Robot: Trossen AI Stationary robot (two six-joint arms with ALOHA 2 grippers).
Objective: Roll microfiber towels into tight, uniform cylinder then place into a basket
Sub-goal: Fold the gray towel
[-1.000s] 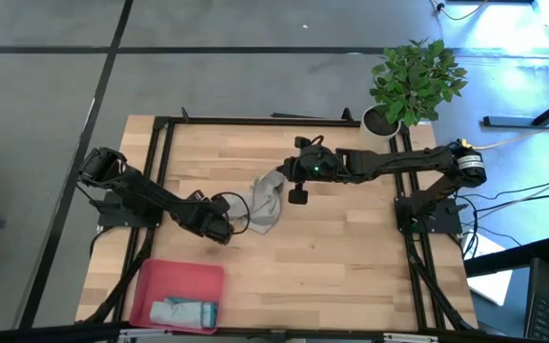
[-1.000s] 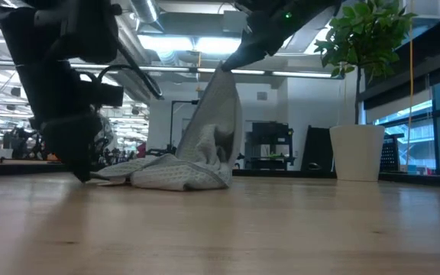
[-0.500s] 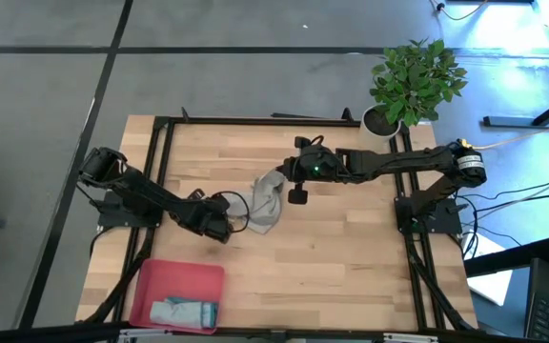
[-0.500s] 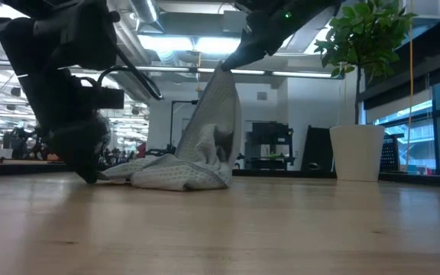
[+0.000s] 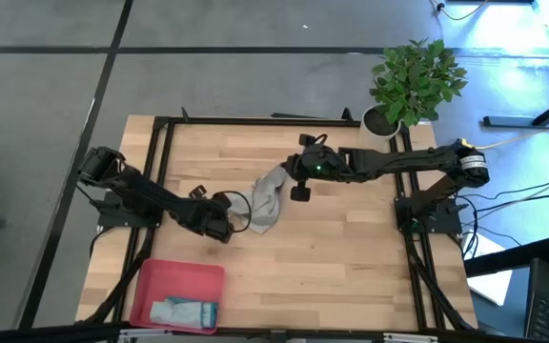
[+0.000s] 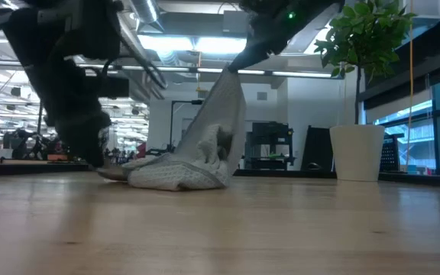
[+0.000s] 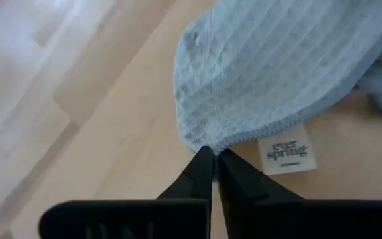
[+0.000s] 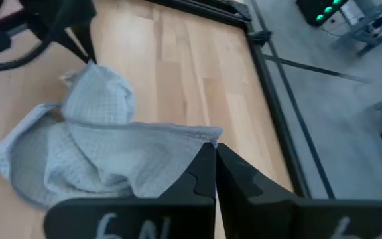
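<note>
Light grey waffle-weave microfiber towel: being held crumpled near the middle of the pale wooden slatted bench, 1 corner being lifted clear of the surface while the bulk is resting in a heap, as seen in the low view. A white sewn label is being shown beside its near edge.

Right end effector: being kept above the heap, fingers pressed together and pinching the raised corner of the grey towel; the cloth is being drawn taut upward from the heap.

Left end effector: being held low at the bench surface on the heap's left side, fingers pressed together at the hemmed edge of the grey towel, gripping its corner by the label.

Shallow rectangular pink-red plastic tray: being kept at the front left corner of the bench, well apart from the grey towel.

Pale blue-teal microfiber towel: lying bunched inside the tray, against its near wall.

Green leafy plant in a white pot: standing at the far right corner.
</note>
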